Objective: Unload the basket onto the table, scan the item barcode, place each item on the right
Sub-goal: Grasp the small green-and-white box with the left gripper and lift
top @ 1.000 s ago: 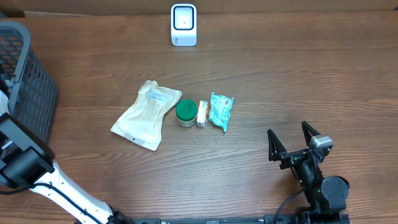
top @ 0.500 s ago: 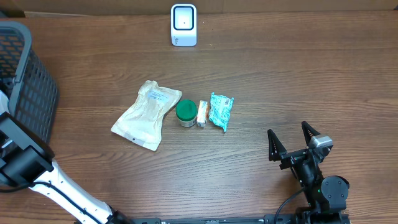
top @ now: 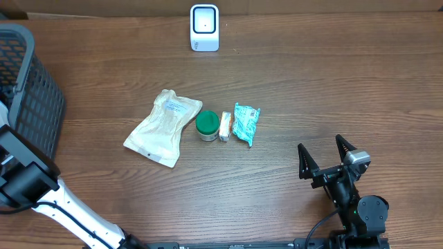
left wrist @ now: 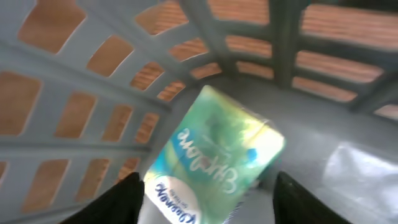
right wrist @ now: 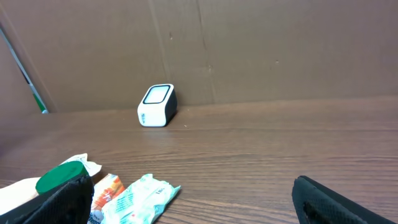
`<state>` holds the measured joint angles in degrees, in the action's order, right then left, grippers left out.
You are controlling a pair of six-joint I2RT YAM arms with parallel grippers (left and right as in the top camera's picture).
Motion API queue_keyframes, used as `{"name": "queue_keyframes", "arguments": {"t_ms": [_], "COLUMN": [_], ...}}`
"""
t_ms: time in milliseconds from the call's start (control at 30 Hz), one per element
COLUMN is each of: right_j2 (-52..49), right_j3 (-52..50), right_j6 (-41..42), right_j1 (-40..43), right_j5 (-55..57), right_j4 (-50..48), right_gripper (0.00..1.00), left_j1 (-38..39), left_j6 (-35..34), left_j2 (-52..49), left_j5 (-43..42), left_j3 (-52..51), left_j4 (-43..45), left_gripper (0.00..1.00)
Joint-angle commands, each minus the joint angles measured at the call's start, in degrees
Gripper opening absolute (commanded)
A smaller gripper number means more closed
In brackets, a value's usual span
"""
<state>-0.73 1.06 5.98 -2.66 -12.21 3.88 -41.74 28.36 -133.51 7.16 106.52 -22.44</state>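
Observation:
In the left wrist view a green and white packet (left wrist: 214,158) lies tilted inside the grey basket (left wrist: 81,93). My left gripper (left wrist: 205,186) is down in the basket and partly open over the packet, one dark finger to each side of it. From overhead this gripper's fingers are out of view past the left edge. The white scanner (top: 204,28) stands at the table's far edge, and it shows in the right wrist view too, as the scanner (right wrist: 157,104). My right gripper (top: 320,143) rests open near the front right, holding nothing.
In the middle of the table lie a beige pouch (top: 163,128), a green-lidded jar (top: 207,125), a small orange pack (top: 225,126) and a teal packet (top: 246,123). A brown cardboard wall (right wrist: 249,50) backs the table.

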Motion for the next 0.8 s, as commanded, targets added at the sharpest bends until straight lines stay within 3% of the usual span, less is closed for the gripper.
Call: {"name": "queue_keyframes", "arguments": {"t_ms": [0,233,433,567,667,767], "right_j2": [0.55,0.55,0.55,0.55,0.55,0.55], "right_j3": [-0.59,-0.59,-0.59,-0.59,-0.59,-0.59], "right_j6": [-0.04,-0.04,-0.04,-0.04,-0.04,-0.04], "right_j1": [0.11,0.11,0.11,0.11,0.11,0.11], "right_j5": [-0.09,-0.09,-0.09,-0.09,-0.09,-0.09], "right_j4": [-0.39,-0.39,-0.39,-0.39,-0.39,-0.39], "right_gripper": [1.0,1.0,1.0,1.0,1.0,1.0], "left_j1": [0.44,0.2,-1.31,-2.69,-3.82,-4.26], "left_j6": [-0.04,-0.11,-2.32,-2.69,-5.49,-10.19], "left_j2": [-9.64,-11.3,-12.46,-12.46,-12.28,-11.08], "left_j5": [-5.49,-7.39,-10.78,-12.76,-12.57,-12.98], "left_j3": [-2.25,-2.27,-2.27,-2.27,-2.23,-1.44], "left_j4": [0.28,0.2,-0.2,0.04,-0.42,-1.46], "left_gripper": [0.58,0.49,0.57,0.58,0.45,0.44]}}
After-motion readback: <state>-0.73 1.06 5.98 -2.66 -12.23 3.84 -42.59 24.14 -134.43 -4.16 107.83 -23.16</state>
